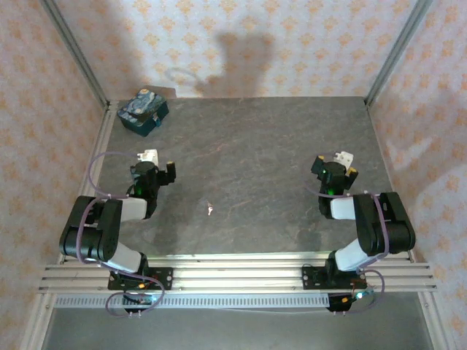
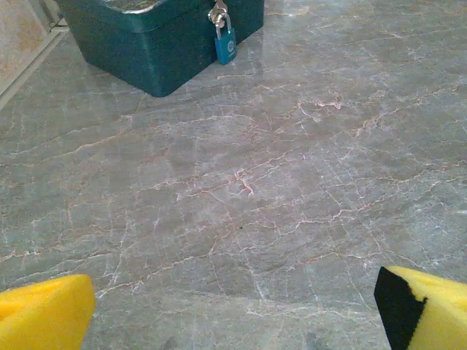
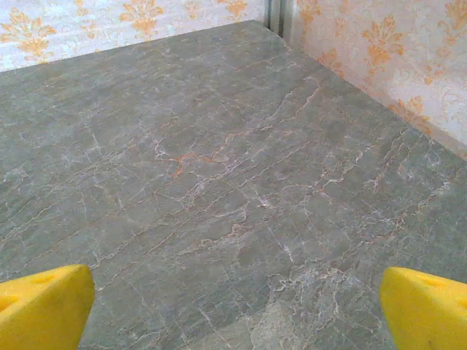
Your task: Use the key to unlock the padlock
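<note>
Padlock (image 2: 225, 44): small and blue, hanging from the latch of a dark teal tin box (image 2: 139, 40) at the far left corner of the tabletop (image 1: 277, 138).
Key (image 1: 210, 209): a tiny pale sliver lying flat between the two arms, well apart from the padlock.
Left pincer (image 2: 233, 321): fingers spread wide, holding nothing.
Right pincer (image 3: 233, 313): also apart and empty.
Handling: the key is likely light, stiff and slippery on the stone. Pinch its head, though which end that is looks too small to tell. The padlock probably swings, so steady its body.
</note>
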